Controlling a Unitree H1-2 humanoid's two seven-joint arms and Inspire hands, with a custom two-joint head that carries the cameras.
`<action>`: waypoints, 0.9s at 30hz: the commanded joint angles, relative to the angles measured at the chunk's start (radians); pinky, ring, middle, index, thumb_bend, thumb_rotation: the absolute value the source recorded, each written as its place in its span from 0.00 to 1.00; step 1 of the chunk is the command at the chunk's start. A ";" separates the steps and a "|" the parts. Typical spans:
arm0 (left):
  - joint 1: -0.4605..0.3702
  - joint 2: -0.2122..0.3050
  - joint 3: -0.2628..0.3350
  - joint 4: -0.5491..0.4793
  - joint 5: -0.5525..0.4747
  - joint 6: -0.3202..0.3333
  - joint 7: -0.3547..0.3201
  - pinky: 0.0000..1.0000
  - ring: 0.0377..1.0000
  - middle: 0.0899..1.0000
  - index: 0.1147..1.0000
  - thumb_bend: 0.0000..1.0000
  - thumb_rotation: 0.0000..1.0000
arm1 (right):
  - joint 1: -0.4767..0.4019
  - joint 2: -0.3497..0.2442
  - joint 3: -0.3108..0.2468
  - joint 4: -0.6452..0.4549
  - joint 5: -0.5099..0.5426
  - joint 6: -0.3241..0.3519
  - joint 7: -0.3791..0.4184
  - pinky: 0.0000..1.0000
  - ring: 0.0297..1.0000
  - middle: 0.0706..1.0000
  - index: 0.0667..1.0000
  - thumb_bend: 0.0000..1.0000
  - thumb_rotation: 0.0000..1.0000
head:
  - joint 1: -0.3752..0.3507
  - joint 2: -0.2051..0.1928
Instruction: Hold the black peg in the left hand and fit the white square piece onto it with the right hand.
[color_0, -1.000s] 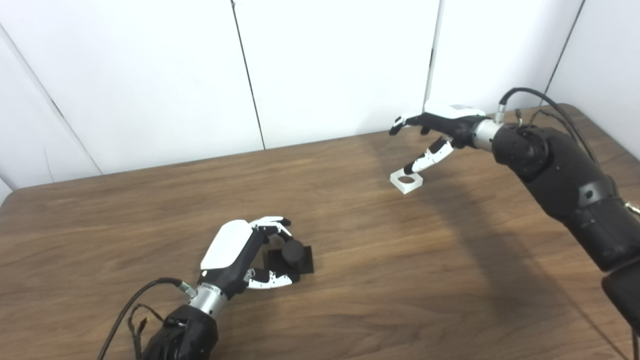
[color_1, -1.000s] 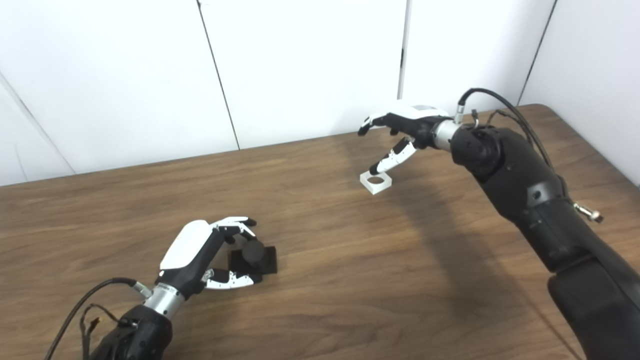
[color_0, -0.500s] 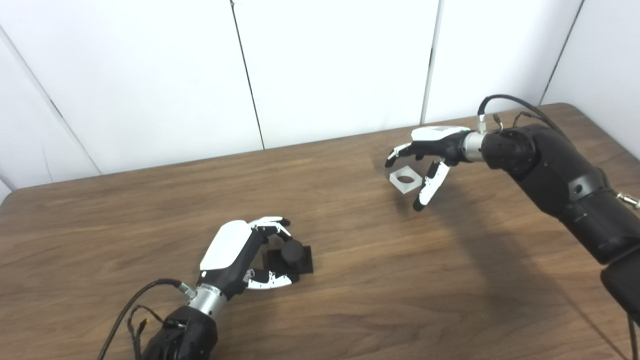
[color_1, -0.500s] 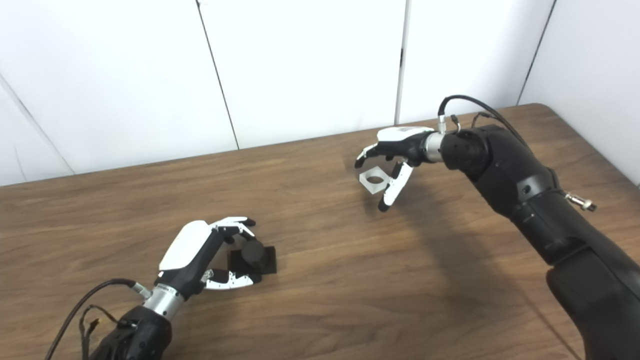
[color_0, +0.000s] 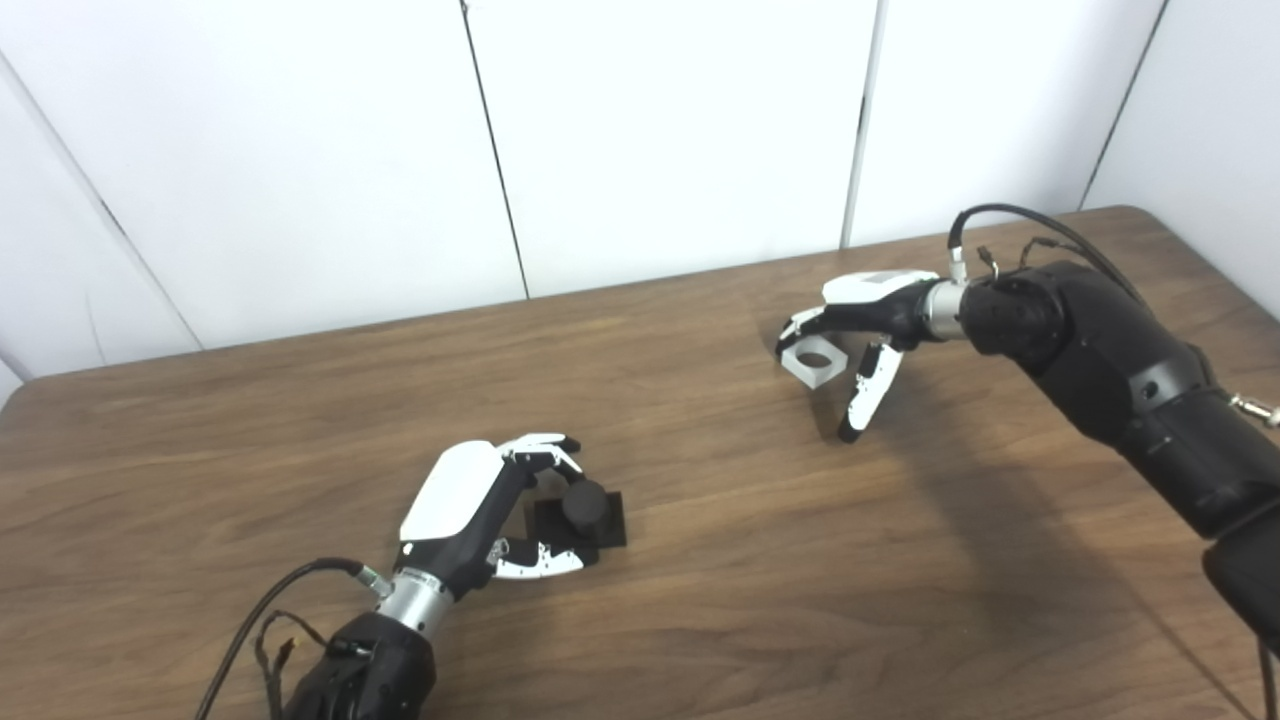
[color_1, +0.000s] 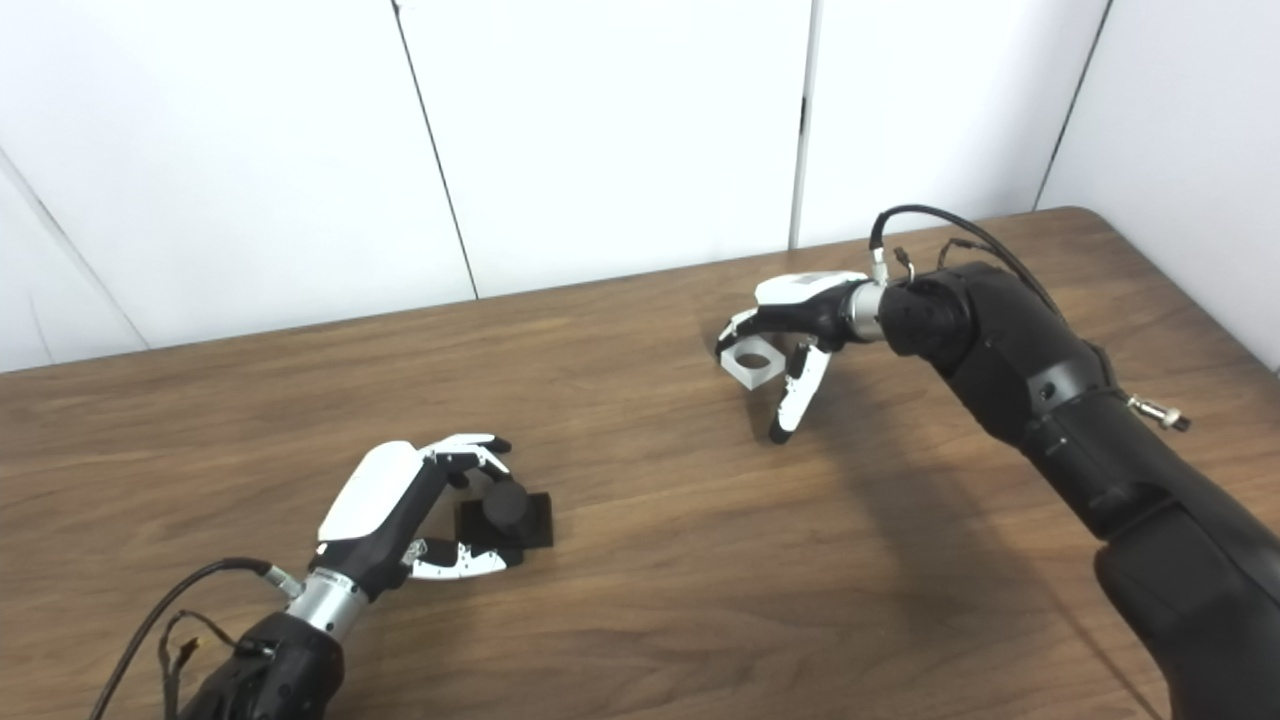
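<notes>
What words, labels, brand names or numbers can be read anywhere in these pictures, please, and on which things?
None can be read.
The right hand has a faint grey patch on its white back, too blurred to read.
The left hand, black peg and white square piece show nothing legible.

Bright even light, soft shadows, sharp focus

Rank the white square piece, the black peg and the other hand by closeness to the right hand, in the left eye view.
1. White square piece: between the right hand's fingers.
2. Black peg: down-left, across the table.
3. Left hand: just left of the peg, slightly farther.
</notes>
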 joint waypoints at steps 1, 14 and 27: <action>0.048 0.015 -0.032 0.040 0.027 0.023 -0.073 0.63 0.76 0.78 0.43 0.51 0.09 | -0.041 -0.012 -0.015 0.002 -0.009 -0.028 -0.047 0.91 0.95 0.95 0.87 0.92 0.34 | -0.002 0.000; 0.053 0.022 -0.029 0.030 0.027 0.033 -0.078 0.62 0.75 0.78 0.43 0.51 0.09 | -0.039 -0.004 -0.020 0.066 -0.036 -0.046 -0.139 0.84 0.90 0.91 0.83 0.85 0.29 | 0.007 0.003; 0.069 0.029 -0.027 0.010 0.029 0.040 -0.078 0.61 0.75 0.78 0.43 0.51 0.09 | -0.045 0.000 -0.018 0.092 -0.031 -0.044 -0.168 0.80 0.88 0.89 0.80 0.81 0.24 | 0.019 0.014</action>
